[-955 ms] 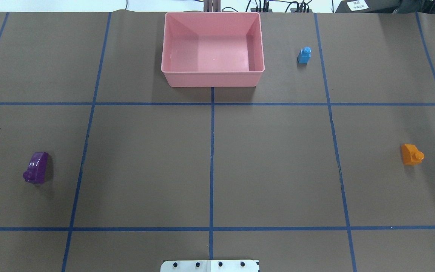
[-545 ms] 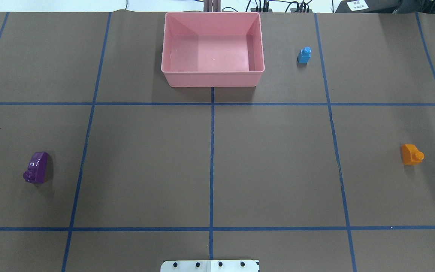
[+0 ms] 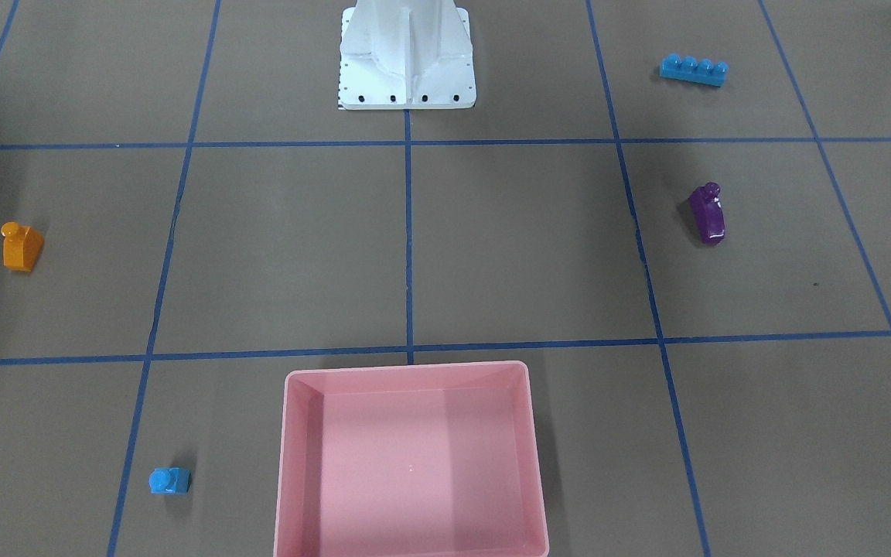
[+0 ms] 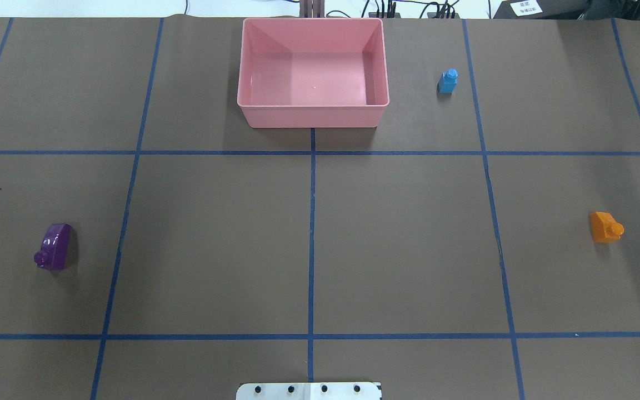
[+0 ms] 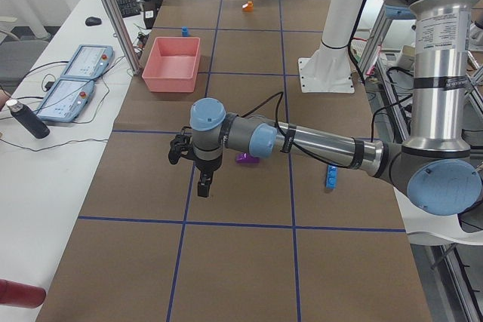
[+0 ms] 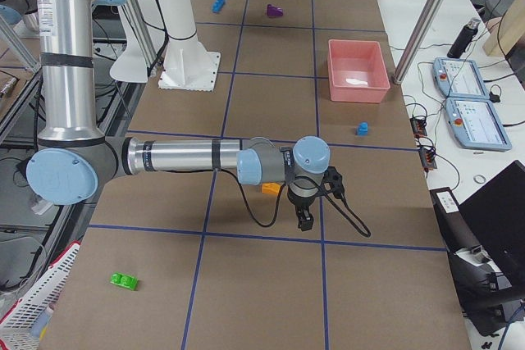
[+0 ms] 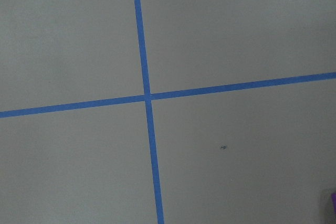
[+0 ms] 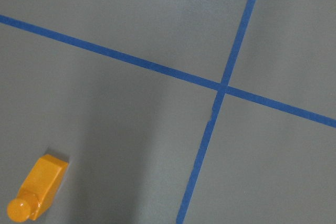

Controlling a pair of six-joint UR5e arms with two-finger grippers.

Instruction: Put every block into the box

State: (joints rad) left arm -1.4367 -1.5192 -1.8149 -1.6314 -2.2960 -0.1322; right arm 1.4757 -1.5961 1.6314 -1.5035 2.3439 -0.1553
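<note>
Right end effector (image 6: 305,219), spread or pressed together I cannot tell, hangs above the desk (image 6: 385,284) near the orange brick (image 6: 269,189), which lies slightly toward the robot.

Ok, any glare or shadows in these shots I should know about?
Overhead: small white glints on the purple brick, otherwise sharp. Front-facing: the pink box throws a soft shadow along its right side in that picture. Right wrist: a broad, faint shadow band runs beside the orange brick. Left wrist: flat, even light, no glare.
</note>
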